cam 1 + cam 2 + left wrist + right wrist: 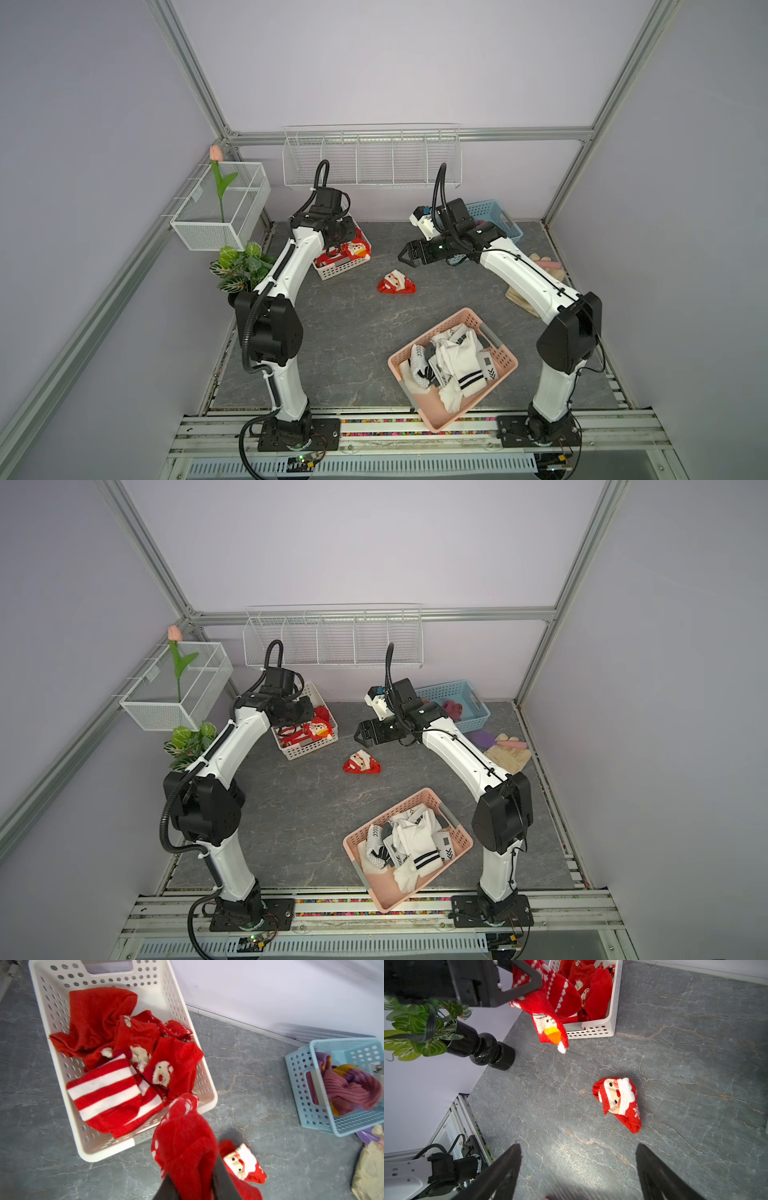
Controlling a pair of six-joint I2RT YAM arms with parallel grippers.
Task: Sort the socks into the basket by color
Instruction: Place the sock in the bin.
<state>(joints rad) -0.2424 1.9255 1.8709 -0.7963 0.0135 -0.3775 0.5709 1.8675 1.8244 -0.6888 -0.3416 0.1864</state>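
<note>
The left gripper (193,1178) is squeezed shut on a red sock (185,1138). The sock hangs down by the near corner of the white basket (47,1007) at the far left. The right gripper (405,257) has its jaws wide apart and holds nothing. It hovers just to the far side of the Santa sock (396,282), which lies alone in the middle of the table (353,340). Other red socks (116,1088) are in the white basket. The white socks (453,361) are in the pink basket (457,318) at the near side, and the purple socks (351,1088) are in the blue basket (301,1088) at the far right. What could go wrong? The held sock seems to hang over the basket's edge, not over its middle, so if the jaws let go now it may land on the rim or slide to the table. It is soft and floppy, so its tip could catch on the wall. The two arms are close and could bump if both go for the Santa sock. In both top views the left arm's own wrist covers its jaws and most of the held sock. In the left wrist view the fingers are cut off at the picture's edge and wrapped in red cloth. In a top view the right arm hides much of the blue basket (505,220).
</note>
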